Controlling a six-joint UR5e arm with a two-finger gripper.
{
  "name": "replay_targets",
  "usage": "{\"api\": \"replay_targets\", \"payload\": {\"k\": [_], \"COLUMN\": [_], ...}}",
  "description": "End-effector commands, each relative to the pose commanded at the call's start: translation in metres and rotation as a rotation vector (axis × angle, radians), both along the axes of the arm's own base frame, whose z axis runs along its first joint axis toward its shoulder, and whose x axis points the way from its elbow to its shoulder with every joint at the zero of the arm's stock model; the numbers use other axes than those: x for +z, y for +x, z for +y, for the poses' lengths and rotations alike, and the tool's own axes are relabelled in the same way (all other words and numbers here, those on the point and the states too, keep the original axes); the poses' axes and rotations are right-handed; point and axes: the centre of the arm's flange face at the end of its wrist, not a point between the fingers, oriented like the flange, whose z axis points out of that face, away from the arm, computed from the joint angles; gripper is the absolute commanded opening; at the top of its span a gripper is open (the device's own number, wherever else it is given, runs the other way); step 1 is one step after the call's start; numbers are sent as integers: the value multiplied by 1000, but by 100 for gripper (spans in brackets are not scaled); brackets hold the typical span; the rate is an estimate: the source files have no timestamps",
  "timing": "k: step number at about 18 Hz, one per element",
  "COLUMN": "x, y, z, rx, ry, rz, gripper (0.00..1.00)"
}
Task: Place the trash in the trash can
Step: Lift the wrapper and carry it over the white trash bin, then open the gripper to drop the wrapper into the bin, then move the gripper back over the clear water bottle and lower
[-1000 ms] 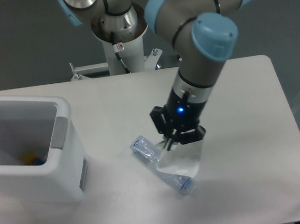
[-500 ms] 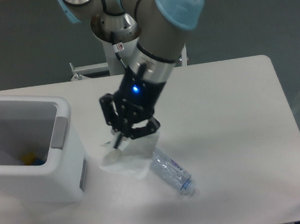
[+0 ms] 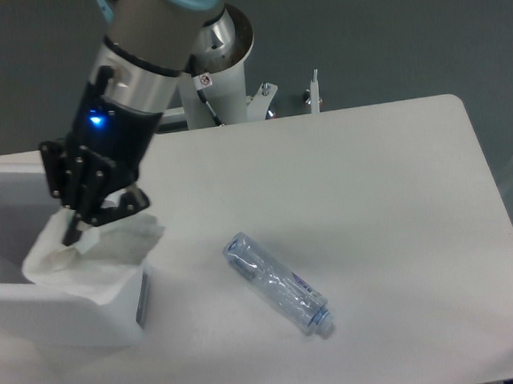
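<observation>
The table [image 3: 398,190] is the biggest thing here and it's wide open on the right, so you've got loads of room to swing back later. Its far edge runs along in front of the arm's pedestal [image 3: 215,66], and the right edge is rounded off and well away from anything you care about.

Next down, the bin [image 3: 65,305] sits at the left edge of the table, partly cut off by the frame. Your arm is leaning over its far right corner. That's the tight spot: the rim is right under the wrist, so don't drop lower than you need to.

The gripper [image 3: 81,225] is clamped on the top of the bag [image 3: 97,253], which hangs half over the opening and half draped across the bin's right wall. If you let go now, I'd guess it could slide down the outside. Nudge further left so the whole bag hangs over the hollow, then release. It's floppy and light, so it may cling to a finger; a small lift after opening should shake it free.

The bottle [image 3: 277,282] is lying on its side on the table, well apart from the bin, cap end pointing toward the near edge. Nothing around it, so coming in from above looks easy once the bag's gone.
</observation>
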Motion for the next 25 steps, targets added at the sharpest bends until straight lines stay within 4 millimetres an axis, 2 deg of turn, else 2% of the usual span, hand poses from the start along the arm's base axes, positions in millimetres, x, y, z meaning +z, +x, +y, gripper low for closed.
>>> {"api": "replay_targets", "payload": {"k": [1, 3, 13, 16, 17, 20, 22, 25], "x": [-1, 0, -5, -7, -11, -24, -40, -66], "y": [5, 17, 19, 11, 2, -48, -94, -152], "z": [-2, -7, -7, -6, -6, -16, -27, -42], "rx": [-9, -22, -20, -9, 7, 103, 182, 268], "ry": [1, 2, -11, -18, -25, -50, -73, -104], "rz": [3, 6, -4, -11, -18, -44, -71, -102], "gripper": [31, 98, 100, 100, 100, 100, 100, 100]}}
